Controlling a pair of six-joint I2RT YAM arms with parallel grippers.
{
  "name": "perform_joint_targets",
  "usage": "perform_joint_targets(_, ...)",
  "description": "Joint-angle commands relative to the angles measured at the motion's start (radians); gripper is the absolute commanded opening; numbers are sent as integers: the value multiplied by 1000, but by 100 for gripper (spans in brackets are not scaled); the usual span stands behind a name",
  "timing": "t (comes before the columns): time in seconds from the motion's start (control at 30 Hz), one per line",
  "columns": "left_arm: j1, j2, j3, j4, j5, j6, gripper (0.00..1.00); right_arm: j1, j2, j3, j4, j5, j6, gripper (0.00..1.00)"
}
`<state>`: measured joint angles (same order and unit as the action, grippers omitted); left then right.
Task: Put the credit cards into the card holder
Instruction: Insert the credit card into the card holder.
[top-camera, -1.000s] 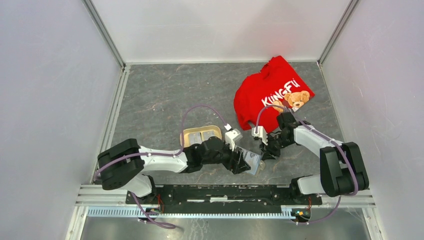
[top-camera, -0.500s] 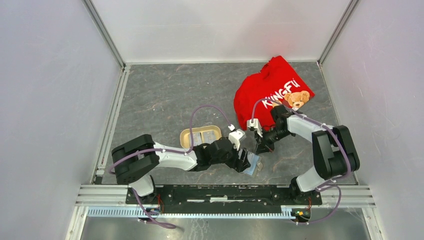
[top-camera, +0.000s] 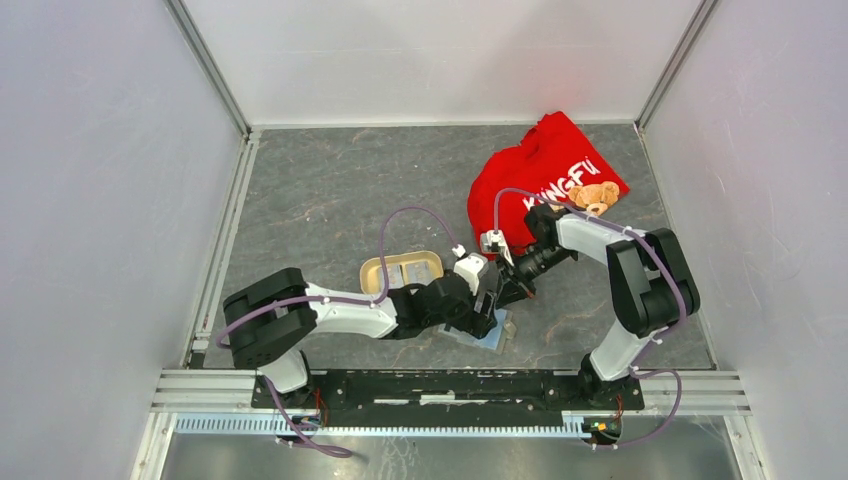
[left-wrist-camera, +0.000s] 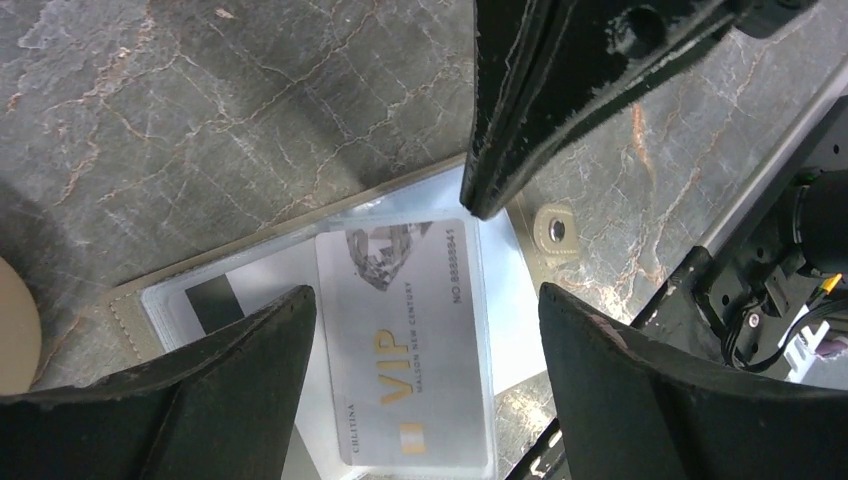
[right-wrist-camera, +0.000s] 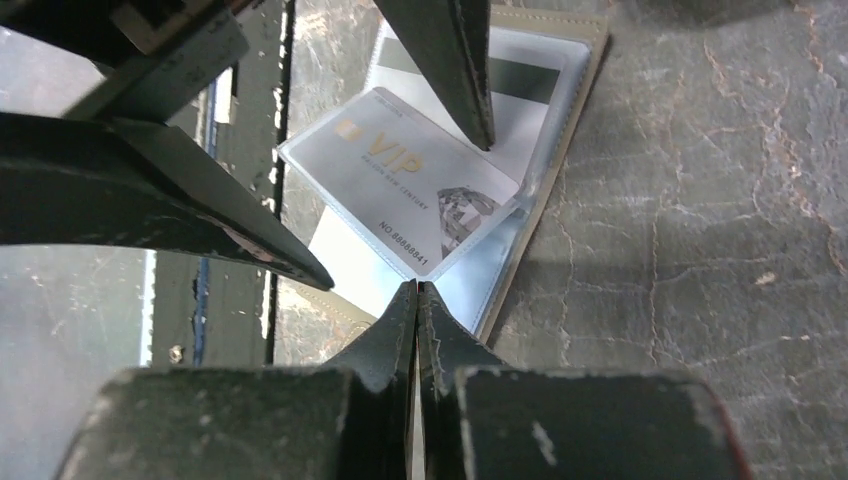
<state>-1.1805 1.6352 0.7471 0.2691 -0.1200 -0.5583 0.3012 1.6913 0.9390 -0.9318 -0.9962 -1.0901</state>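
Observation:
The card holder (left-wrist-camera: 505, 300) lies open on the table near the front edge (top-camera: 492, 335). A pale credit card (left-wrist-camera: 410, 345) printed VIP is held askew above it. A dark-striped card (left-wrist-camera: 212, 300) shows in the pocket beside it. My left gripper (left-wrist-camera: 425, 295) stands open just above the holder, one finger either side of the VIP card. My right gripper (right-wrist-camera: 418, 288) is shut with a corner of the VIP card between its fingers. Its tip rests at the far corner of the VIP card, just above the holder. In the top view both grippers meet over the holder, left (top-camera: 488, 305) and right (top-camera: 522, 293).
A beige oval tray (top-camera: 372, 270) with greyish cards in it sits just left of the left wrist. A red shirt (top-camera: 545, 185) lies at the back right, behind the right arm. The metal rail (top-camera: 450, 385) runs close in front of the holder.
My right gripper has closed and swung left over the holder. My left gripper has opened wider and shifted over the holder, which now lies flatter on the table.

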Motion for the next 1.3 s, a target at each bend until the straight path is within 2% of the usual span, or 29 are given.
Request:
perform_joint_targets(0.0, -1, 0, 59, -84, -71, -43, 88, 12, 31, 59, -90, -105, -60, 4)
perform_joint_targets(0.13, -2, -10, 69, -135, -126, -57, 83, 16, 74, 109, -193, -156, -150, 5)
perform_joint_targets(0.23, 3, -24, 63, -157, -140, -66, 69, 14, 88, 121, -243, -172, -207, 6)
perform_joint_targets(0.37, 5, -36, 61, -162, -123, -69, 58, 13, 79, 111, -231, -167, -205, 8)
perform_joint_targets(0.43, 5, -41, 64, -163, -111, -71, 54, 9, 67, 102, -211, -160, -190, 11)
perform_joint_targets(0.5, 6, -47, 63, -163, -100, -79, 44, 5, 42, 86, -163, -139, -143, 14)
perform_joint_targets(0.67, 23, -79, 39, -163, -90, -136, 29, -3, -80, 4, 55, -44, 42, 25)
perform_joint_targets(0.83, 92, -141, -60, -105, -31, -227, 27, -2, -220, -93, 194, 32, 84, 29)
perform_joint_targets(1.03, 225, -191, -236, 103, 198, -341, 29, 73, -300, -193, 242, 55, -19, 28)
perform_joint_targets(1.17, 251, -197, -239, 63, 192, -332, 37, 175, -331, -250, 325, 117, -25, 29)
perform_joint_targets(1.27, 251, -248, -238, 34, 154, -309, 39, 219, -344, -277, 358, 117, -51, 29)
